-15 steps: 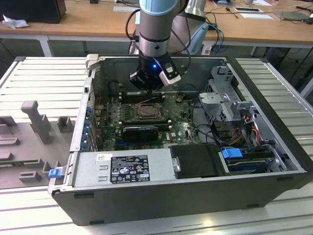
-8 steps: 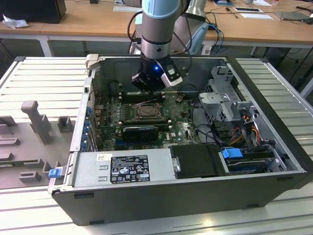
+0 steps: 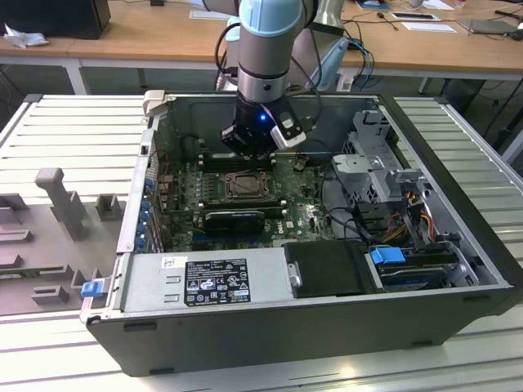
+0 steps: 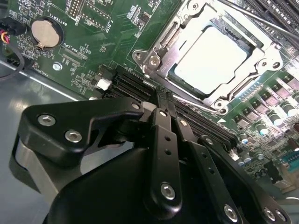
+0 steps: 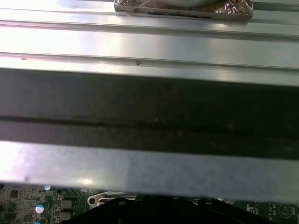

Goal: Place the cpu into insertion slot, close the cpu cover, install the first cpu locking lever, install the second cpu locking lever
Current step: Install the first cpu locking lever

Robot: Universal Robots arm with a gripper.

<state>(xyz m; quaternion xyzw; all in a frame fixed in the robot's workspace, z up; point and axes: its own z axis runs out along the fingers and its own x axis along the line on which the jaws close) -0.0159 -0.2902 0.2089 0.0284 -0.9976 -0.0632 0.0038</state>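
Note:
The cpu [image 4: 212, 58] lies flat in the insertion slot [image 4: 154, 58], its pale silvery face showing through the window of the cpu cover [image 4: 164, 43]. The cover's grey metal frame lies down around the chip. A thin locking lever rod [image 4: 261, 21] runs along one side of the socket. My gripper [image 4: 164, 95] hangs just off the socket's edge, over the long black card slots [image 4: 135, 84]; its black fingers are shut together with nothing between them. In the exterior view the gripper [image 3: 249, 147] is low inside the open computer case, just behind the insertion slot [image 3: 245, 186].
The green motherboard [image 3: 184, 192] lies in the case with a power supply [image 3: 216, 278] at the front, a drive cage [image 3: 384, 163] and cables [image 3: 409, 212] at the exterior view's right. A coin battery [image 4: 44, 31] sits nearby. The case wall [image 5: 149, 107] is close.

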